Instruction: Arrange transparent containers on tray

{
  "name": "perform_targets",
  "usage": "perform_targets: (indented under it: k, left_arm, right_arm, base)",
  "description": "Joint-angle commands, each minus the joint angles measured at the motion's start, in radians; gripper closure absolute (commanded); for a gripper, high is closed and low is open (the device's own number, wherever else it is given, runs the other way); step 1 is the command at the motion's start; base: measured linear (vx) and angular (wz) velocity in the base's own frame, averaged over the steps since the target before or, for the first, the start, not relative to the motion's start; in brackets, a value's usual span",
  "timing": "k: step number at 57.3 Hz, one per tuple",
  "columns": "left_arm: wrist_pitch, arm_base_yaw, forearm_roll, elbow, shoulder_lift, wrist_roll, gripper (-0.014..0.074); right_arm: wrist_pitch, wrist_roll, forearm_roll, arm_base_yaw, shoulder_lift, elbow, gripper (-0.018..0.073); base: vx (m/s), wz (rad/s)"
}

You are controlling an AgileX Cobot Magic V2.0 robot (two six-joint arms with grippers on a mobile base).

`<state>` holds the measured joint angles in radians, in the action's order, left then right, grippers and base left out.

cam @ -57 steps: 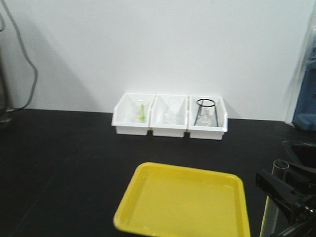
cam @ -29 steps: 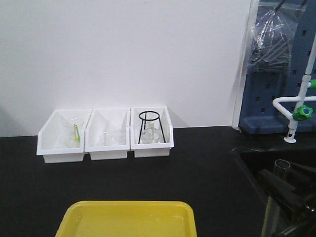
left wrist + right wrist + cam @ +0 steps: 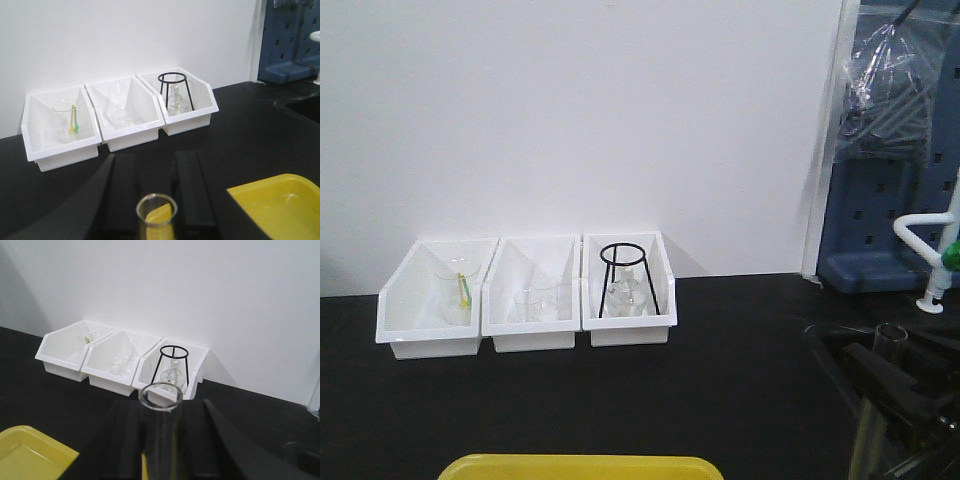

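step: bring both tubes over tray | left claw [image 3: 156, 170] clenched on upright left tube [image 3: 157, 229], tray [image 3: 280, 200] to its right | right claw [image 3: 162, 407] clenched on upright right tube [image 3: 161, 440] | advice: tilt each flat, set parallel inside rim, release low against rolling | hidden: tube bottoms cut off; front view shows only tray's far edge; white bins [image 3: 525, 300] contents hazy

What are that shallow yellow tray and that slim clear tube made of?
The slim clear tube looks like glass, possibly clear plastic: colourless, see-through, shiny rim. The shallow yellow tray looks like moulded plastic: even colour, rounded rim, soft sheen.
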<state>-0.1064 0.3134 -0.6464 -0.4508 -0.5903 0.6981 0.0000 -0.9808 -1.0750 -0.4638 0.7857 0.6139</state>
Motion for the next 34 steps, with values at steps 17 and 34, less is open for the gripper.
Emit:
perform_targets:
  k: [17,34]
  left_arm:
    - [0.068,0.007,0.002,-0.026,-0.003,0.006,0.0603]
    - [0.068,0.007,0.002,-0.026,-0.003,0.006,0.0603]
  right_arm:
    - [-0.040,0.000,-0.005,-0.001,-0.006,0.033,0.0571]
    - [-0.040,0.000,-0.005,-0.001,-0.006,0.033,0.0571]
  base:
    - [0.08,0.10]
    - [0.02,0.02]
